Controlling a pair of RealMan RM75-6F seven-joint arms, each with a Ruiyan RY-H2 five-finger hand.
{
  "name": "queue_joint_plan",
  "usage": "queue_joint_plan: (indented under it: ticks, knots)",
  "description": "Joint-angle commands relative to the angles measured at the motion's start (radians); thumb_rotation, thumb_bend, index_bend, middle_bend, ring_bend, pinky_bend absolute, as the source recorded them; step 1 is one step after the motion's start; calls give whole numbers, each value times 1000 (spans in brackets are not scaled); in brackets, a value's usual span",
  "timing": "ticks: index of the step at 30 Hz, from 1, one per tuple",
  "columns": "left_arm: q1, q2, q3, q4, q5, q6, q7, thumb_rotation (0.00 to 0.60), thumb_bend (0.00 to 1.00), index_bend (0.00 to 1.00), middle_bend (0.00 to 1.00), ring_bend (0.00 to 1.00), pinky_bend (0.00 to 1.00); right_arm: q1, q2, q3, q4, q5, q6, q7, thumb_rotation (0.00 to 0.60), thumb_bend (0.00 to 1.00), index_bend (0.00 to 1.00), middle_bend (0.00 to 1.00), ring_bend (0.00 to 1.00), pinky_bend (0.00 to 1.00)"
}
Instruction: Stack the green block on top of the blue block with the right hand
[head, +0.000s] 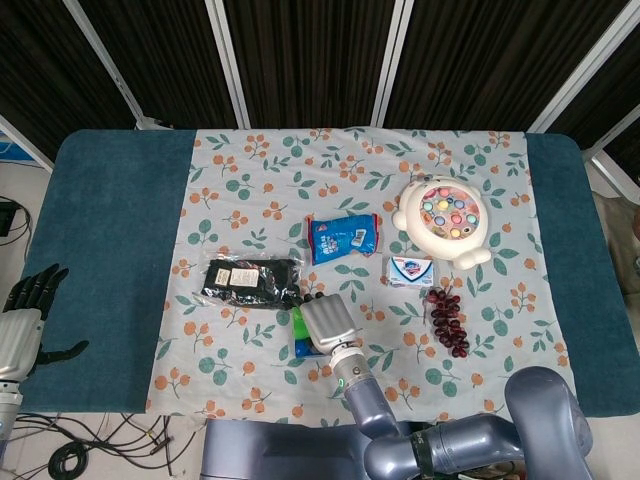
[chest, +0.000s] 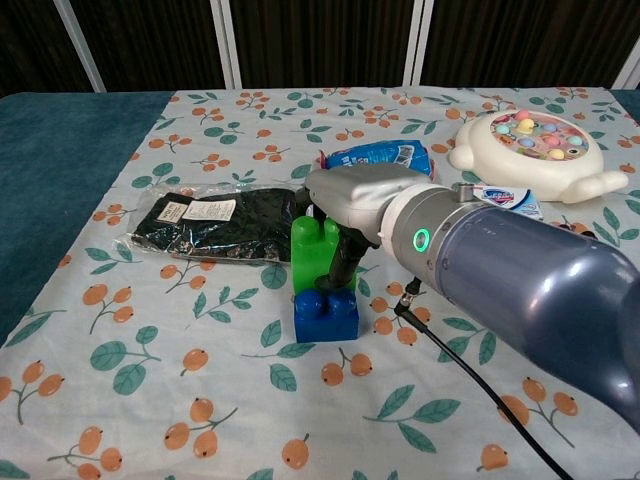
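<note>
The green block (chest: 312, 256) is just behind the blue block (chest: 325, 317) near the front middle of the floral cloth. My right hand (chest: 352, 203) holds the green block from above, with a dark finger (chest: 343, 262) down its right side. In the head view the right hand (head: 328, 322) covers most of the green block (head: 297, 323), and only a sliver of the blue block (head: 299, 346) shows. My left hand (head: 20, 325) rests off the table's left edge, fingers apart, holding nothing.
A black packet (chest: 212, 225) lies just left of the blocks. Behind them is a blue snack bag (chest: 380, 158). A white fishing toy (chest: 535, 143), a small soap box (head: 410, 270) and dark grapes (head: 447, 320) sit to the right.
</note>
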Motion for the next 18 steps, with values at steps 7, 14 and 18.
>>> queue_joint_plan:
  ticks: [7,14,18]
  knots:
    - [1,0,0,0,0,1,-1,600,0,0,0,0,0,-4,-3,-2,1,-4,-1,-6,600,570,576,487,462,528]
    - [1,0,0,0,-1,1,1,600,0,0,0,0,0,-5,6,0,-9,-6,-6,-14,600,511,451,350,357,420]
    - [0,0,0,0,-1,1,3,600,0,0,0,0,0,-8,10,-2,-14,-16,-4,-12,600,347,108,113,135,275]
